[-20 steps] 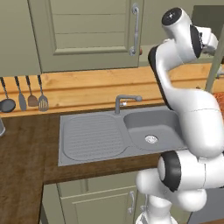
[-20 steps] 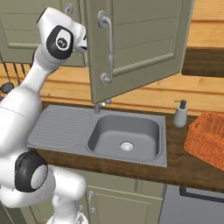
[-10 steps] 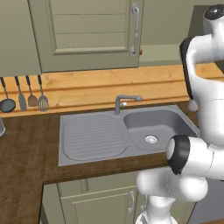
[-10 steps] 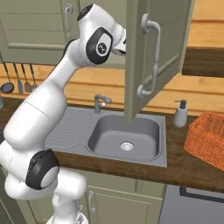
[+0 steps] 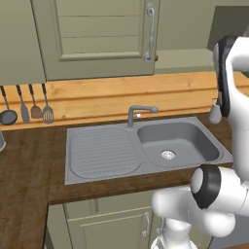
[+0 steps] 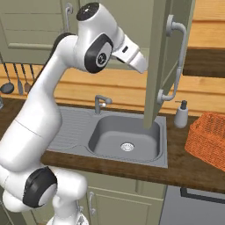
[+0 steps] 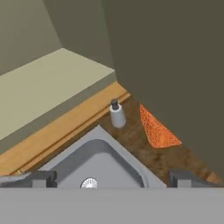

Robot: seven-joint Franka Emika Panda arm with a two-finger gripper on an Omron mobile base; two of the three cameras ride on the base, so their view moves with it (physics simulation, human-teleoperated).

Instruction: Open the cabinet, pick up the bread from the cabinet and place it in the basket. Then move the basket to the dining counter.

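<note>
Both fingertips [image 7: 43, 178] wide, basket [image 7: 156, 127] beyond

Flat, even rendered light, soft faint shadows, no glare; slightly coarse, low-resolution pictures, mild blur throughout.

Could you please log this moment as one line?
phase: door opened | cabinet: door ajar | hand: open, empty, over sink | basket: on counter

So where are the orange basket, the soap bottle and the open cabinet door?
basket [image 6: 207, 139]: right base view, on its woven side wall.
soap bottle [image 6: 180, 116]: right base view, on its body.
cabinet door [image 6: 165, 57]: right base view, on the door's panel beside the handle.
</note>
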